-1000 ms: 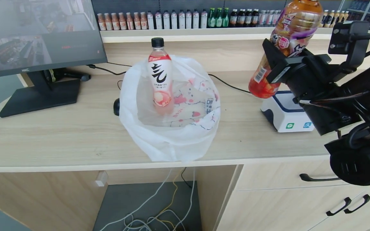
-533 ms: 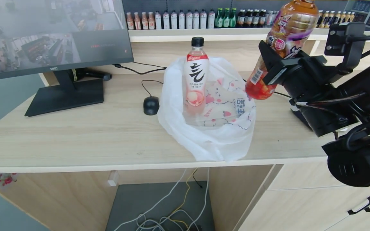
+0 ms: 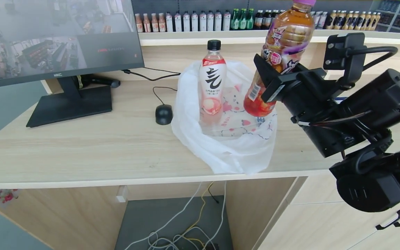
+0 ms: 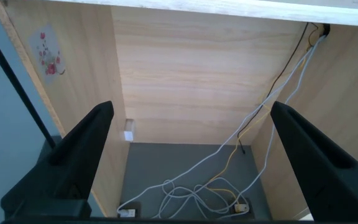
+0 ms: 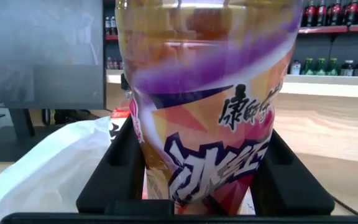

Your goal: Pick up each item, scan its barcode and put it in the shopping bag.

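Observation:
An amber tea bottle [image 3: 283, 45] with a purple-and-pink label is tilted in my right gripper [image 3: 280, 78], which is shut on its middle. Its base hangs over the right rim of the white shopping bag [image 3: 231, 152] at the centre of the counter. A pink drink bottle [image 3: 213, 83] with a black cap stands upright inside the bag. In the right wrist view the tea bottle [image 5: 210, 112] sits between my right gripper's [image 5: 204, 180] fingers, with the bag [image 5: 48, 162] beyond. My left gripper [image 4: 191, 149] is open below the counter, holding nothing.
A monitor [image 3: 54, 34] on a black stand sits at the counter's [image 3: 82, 149] back left, with a black mouse [image 3: 164, 114] left of the bag. A shelf of bottles [image 3: 200, 21] lines the back wall. Cables [image 4: 216, 180] hang under the counter; drawers [image 3: 394, 222] are lower right.
The camera shifted first, sliding the scene to the right. Since then my right gripper has carried the tea bottle left, from beside the bag to over its right rim.

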